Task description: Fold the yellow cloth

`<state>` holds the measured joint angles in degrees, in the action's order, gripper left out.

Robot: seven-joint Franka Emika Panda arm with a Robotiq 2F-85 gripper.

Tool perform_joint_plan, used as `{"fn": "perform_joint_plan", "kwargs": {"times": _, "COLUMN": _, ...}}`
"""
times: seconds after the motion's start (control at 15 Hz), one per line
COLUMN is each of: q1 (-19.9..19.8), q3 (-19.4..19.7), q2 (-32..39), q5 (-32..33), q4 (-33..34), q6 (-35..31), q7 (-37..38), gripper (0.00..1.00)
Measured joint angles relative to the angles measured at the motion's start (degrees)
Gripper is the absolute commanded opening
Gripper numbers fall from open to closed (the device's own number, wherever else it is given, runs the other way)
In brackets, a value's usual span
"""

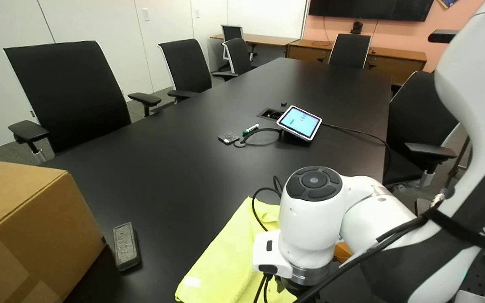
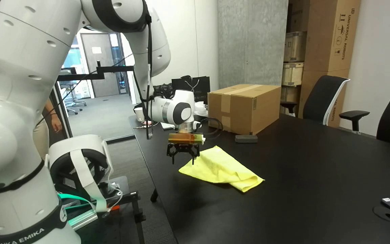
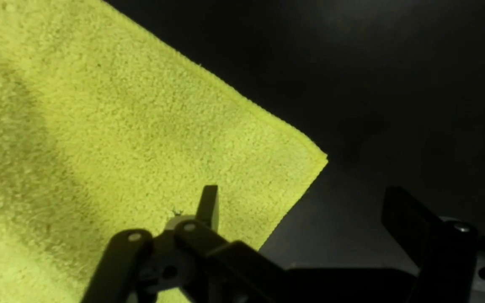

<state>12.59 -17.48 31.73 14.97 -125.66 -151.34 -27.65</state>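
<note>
The black tabletop carried the yellow cloth, rumpled, near the edge beside the robot arm. The gripper hung above, jaws wide apart, holding nothing; in the wrist view one finger stood over cloth, its mate past the hem. The step seemed to be lining up; next probably called for lowering and pinching the corner.

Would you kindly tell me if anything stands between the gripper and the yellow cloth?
Nothing visible does: in the wrist view, the open gripper hangs near a corner of the yellow cloth, no object between them.
</note>
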Motion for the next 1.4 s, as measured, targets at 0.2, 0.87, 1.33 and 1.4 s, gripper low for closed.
{"fn": "perform_joint_plan", "kwargs": {"times": 0.2, "q1": 0.1, "q3": 0.3, "q2": 1.4, "q5": -0.2, "q4": 0.0, "q6": 0.0, "q7": 2.2, "gripper": 1.0}}
{"fn": "perform_joint_plan", "kwargs": {"times": 0.87, "q1": 2.6, "q3": 2.7, "q2": 2.3, "q5": 0.2, "q4": 0.1, "q6": 0.0, "q7": 9.4, "gripper": 0.74}}
{"fn": "perform_joint_plan", "kwargs": {"times": 1.33, "q1": 3.4, "q3": 3.9, "q2": 1.8, "q5": 0.5, "q4": 0.3, "q6": 0.2, "q7": 11.2, "gripper": 0.21}}
{"fn": "perform_joint_plan", "kwargs": {"times": 1.4, "q1": 3.4, "q3": 3.9, "q2": 1.6, "q5": 0.5, "q4": 0.3, "q6": 0.2, "q7": 11.2, "gripper": 0.14}}
